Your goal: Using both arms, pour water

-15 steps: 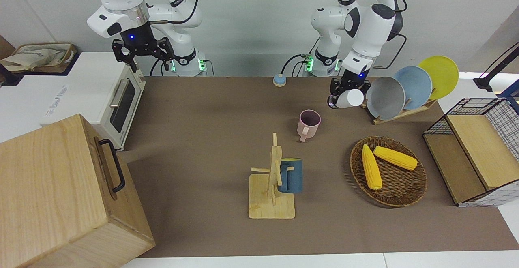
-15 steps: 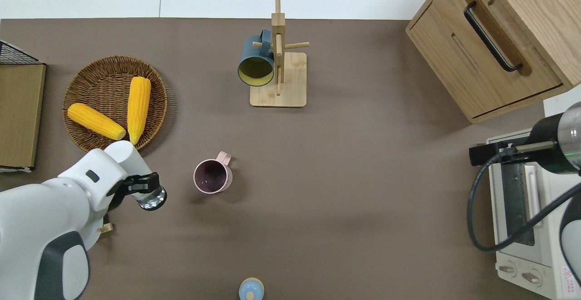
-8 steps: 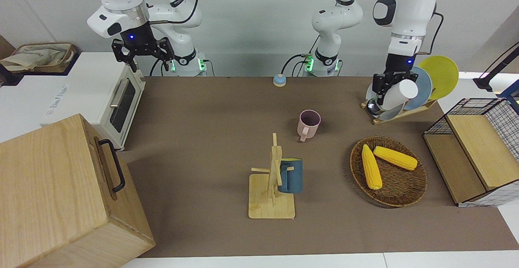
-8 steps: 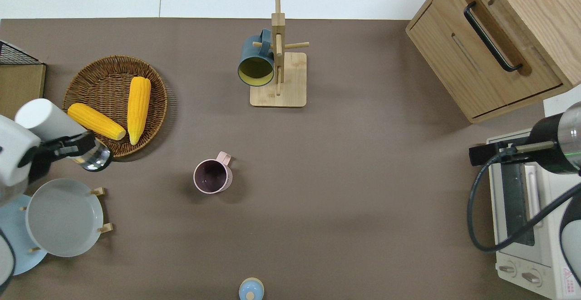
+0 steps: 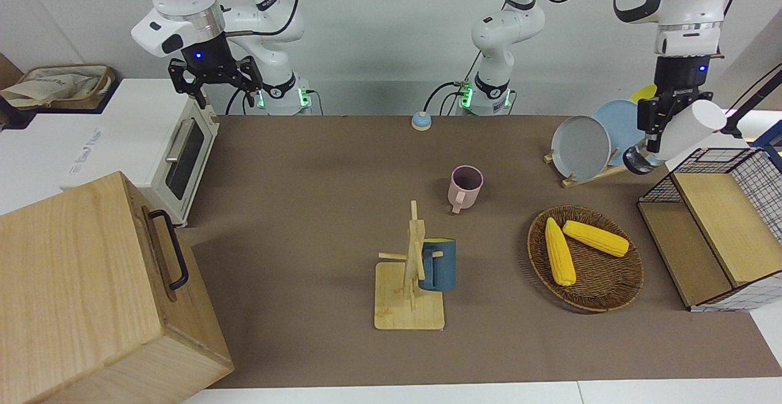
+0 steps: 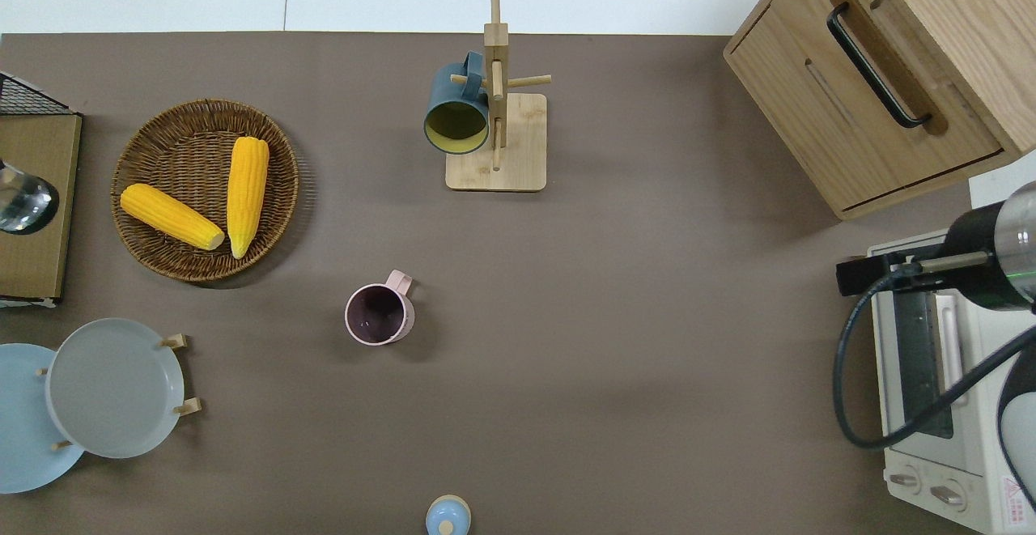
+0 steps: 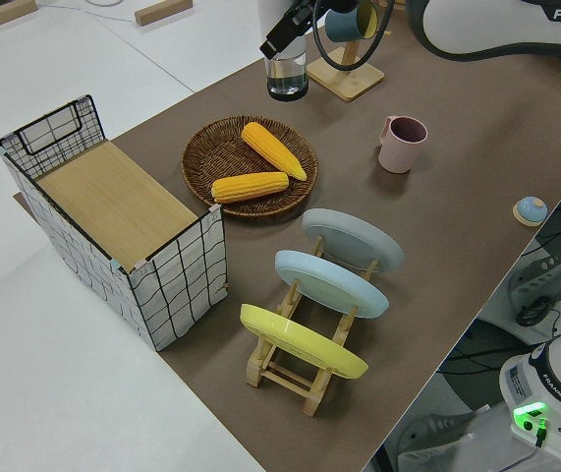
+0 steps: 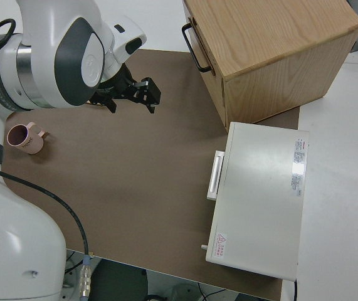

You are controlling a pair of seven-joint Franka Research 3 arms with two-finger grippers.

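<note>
My left gripper (image 5: 658, 130) is shut on a bottle (image 5: 684, 135) with a white top and a clear base. It holds the bottle tilted in the air near the wicker tray. The bottle's clear base (image 6: 24, 205) shows at the edge of the overhead view, and the bottle shows in the left side view (image 7: 287, 71) under the gripper (image 7: 285, 37). A pink mug (image 5: 465, 187) (image 6: 379, 315) stands upright mid-table, apart from the bottle. My right arm is parked, its gripper (image 5: 212, 80) (image 8: 131, 95) open and empty.
A wicker tray (image 6: 154, 126) holds two corn cobs. A rack holds grey (image 5: 579, 147), blue and yellow plates. A blue mug (image 5: 438, 264) hangs on a wooden mug stand (image 5: 408, 306). A toaster oven (image 5: 183, 153), a wooden cabinet (image 5: 91, 294) and a small blue bell (image 5: 420, 121) also stand here.
My left arm has swung the bottle away from the pink mug, toward the wire basket at the left arm's end of the table. The right arm has not moved.
</note>
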